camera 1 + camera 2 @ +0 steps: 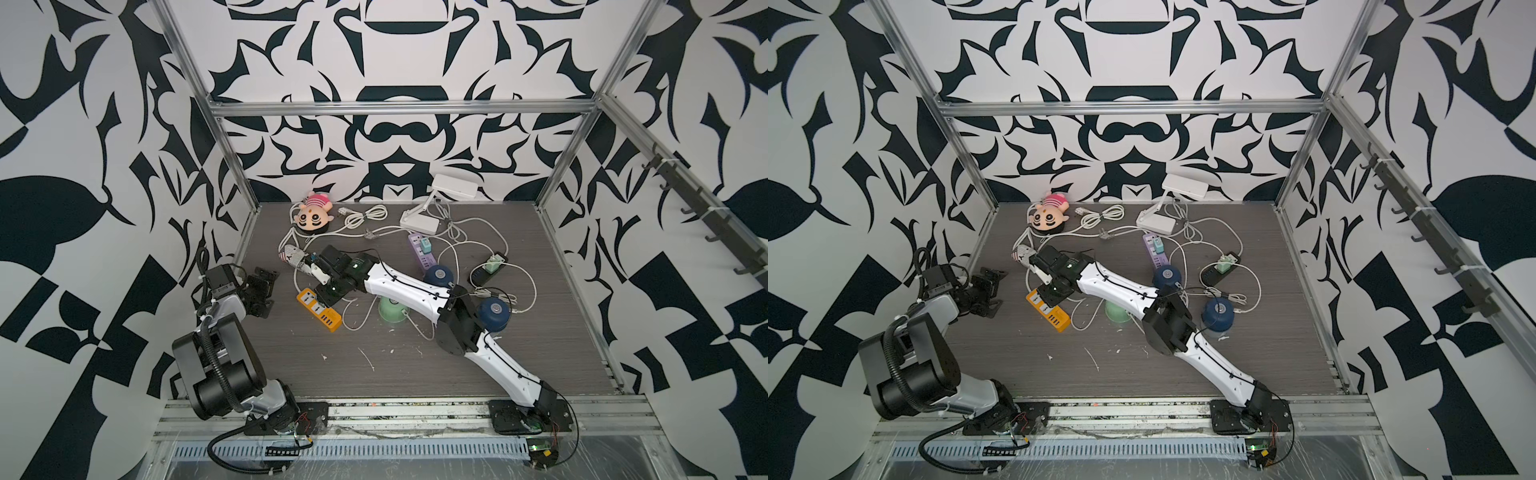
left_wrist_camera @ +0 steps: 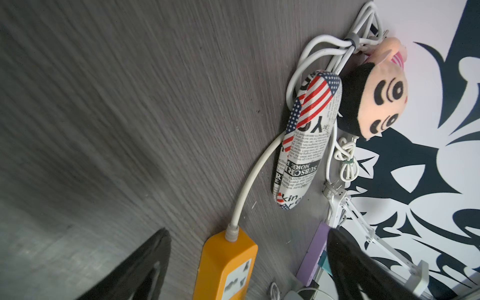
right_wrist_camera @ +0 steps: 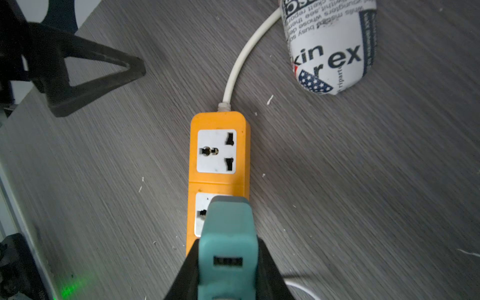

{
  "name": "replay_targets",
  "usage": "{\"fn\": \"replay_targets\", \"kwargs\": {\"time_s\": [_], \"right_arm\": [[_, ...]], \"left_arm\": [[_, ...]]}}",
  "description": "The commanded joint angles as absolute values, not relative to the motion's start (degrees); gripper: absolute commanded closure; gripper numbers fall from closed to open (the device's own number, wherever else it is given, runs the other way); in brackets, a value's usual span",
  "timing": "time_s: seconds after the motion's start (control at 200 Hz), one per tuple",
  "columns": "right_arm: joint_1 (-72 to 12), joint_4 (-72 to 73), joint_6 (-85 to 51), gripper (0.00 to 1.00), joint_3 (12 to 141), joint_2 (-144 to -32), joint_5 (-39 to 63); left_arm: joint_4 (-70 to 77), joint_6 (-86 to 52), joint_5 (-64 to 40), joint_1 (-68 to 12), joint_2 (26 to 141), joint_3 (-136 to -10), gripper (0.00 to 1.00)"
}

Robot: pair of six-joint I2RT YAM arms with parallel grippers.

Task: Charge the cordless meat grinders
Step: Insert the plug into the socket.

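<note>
Directly under the right hand [image 3: 227,248], an orange power strip [image 3: 219,120] is seen lying on the counter [image 3: 363,181]. A teal plug adapter [image 3: 226,220] is pinched between that hand's fingers and held over the strip's second socket; whether the prongs are seated cannot be told. Just ahead of the hand, past the strip's cord end, a newsprint pouch [image 3: 330,46] is laid. The left hand [image 1: 262,291] is spread wide with nothing in it, off to one side of the right hand, apart from the strip. The mint green grinder [image 1: 390,311] is found behind the right hand, partly covered by its forearm. A navy grinder [image 1: 438,275] and a second navy grinder [image 1: 494,311] are stood further back along that arm, well apart from both hands, among loose white cables.
</note>
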State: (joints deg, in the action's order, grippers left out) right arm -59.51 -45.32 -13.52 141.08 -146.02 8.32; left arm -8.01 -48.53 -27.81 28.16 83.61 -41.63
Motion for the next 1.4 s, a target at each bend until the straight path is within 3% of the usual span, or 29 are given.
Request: {"fn": "replay_targets", "kwargs": {"time_s": [0.0, 0.44, 0.63, 0.905, 1.395], "right_arm": [[-60.03, -46.09, -12.96, 1.0, 144.23, -146.11, 8.88], [-60.38, -52.89, -10.75, 1.0, 146.8, -148.18, 3.26], [-60.78, -52.23, -10.62, 1.0, 145.04, -147.69, 4.17], [-60.91, -49.06, -11.99, 1.0, 143.03, -145.9, 4.92], [-60.89, -50.28, -11.24, 1.0, 140.1, -141.47, 3.23]], "left_arm": [[-6.92, -48.41, -28.91, 28.3, 84.63, -41.05, 0.1], [-6.07, -48.43, -28.97, 27.25, 86.11, -40.01, 0.27], [-5.72, -48.68, -28.04, 23.4, 86.72, -39.64, 0.3], [-3.52, -50.01, -27.69, 16.35, 87.54, -37.86, 0.46], [-0.7, -52.66, -30.24, 11.69, 85.2, -33.95, 0.52]]}}
